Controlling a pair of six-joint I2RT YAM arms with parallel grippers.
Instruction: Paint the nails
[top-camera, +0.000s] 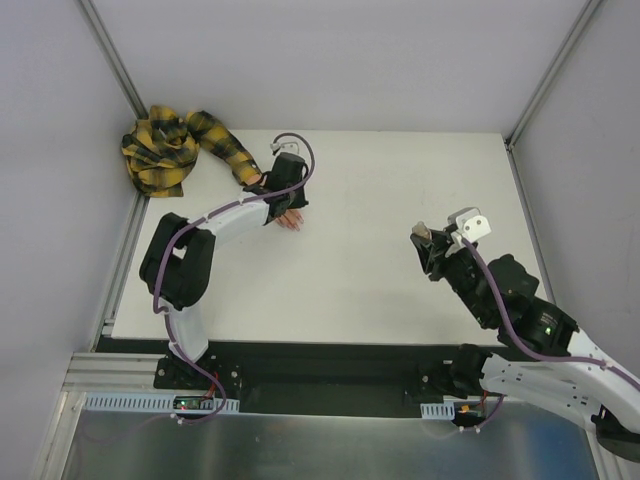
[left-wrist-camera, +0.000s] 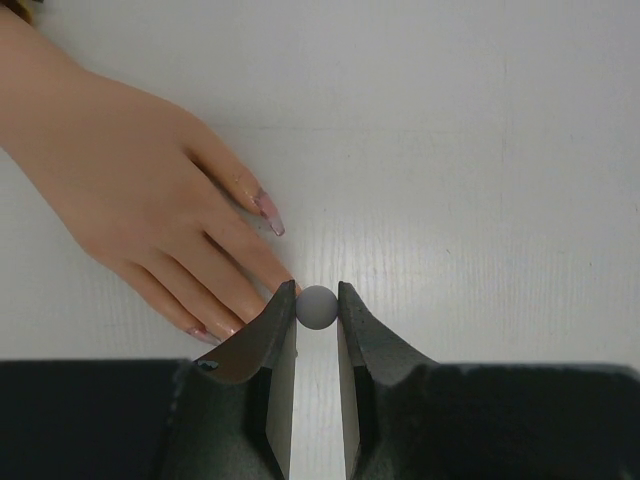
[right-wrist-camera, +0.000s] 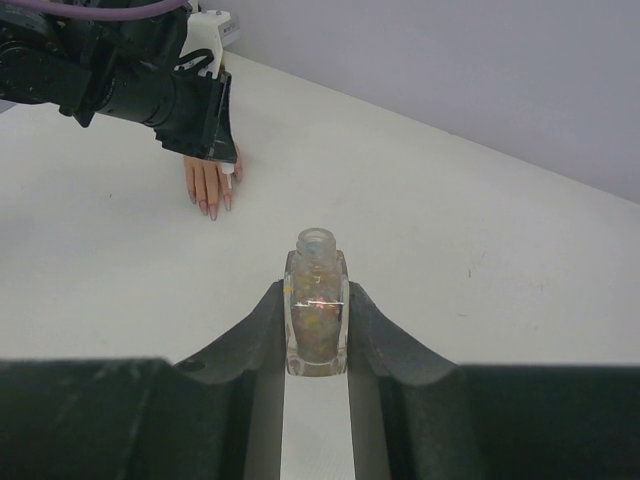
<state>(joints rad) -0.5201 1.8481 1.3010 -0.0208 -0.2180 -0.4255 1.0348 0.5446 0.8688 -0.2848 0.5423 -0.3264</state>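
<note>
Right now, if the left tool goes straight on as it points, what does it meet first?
Probably the white table right beside the mannequin hand's fingertips; depth is unclear, so a finger may come first.

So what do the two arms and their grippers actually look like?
Both the left arm and right arm have black joints, white links and a purple cable looped alongside. The left gripper and right gripper have dark grey, wedge-shaped fingers.

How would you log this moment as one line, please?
left hand: shut on polish brush cap, at fingertips of mannequin hand | right hand: shut on polish bottle, uncapped | nails: pinkish
</note>
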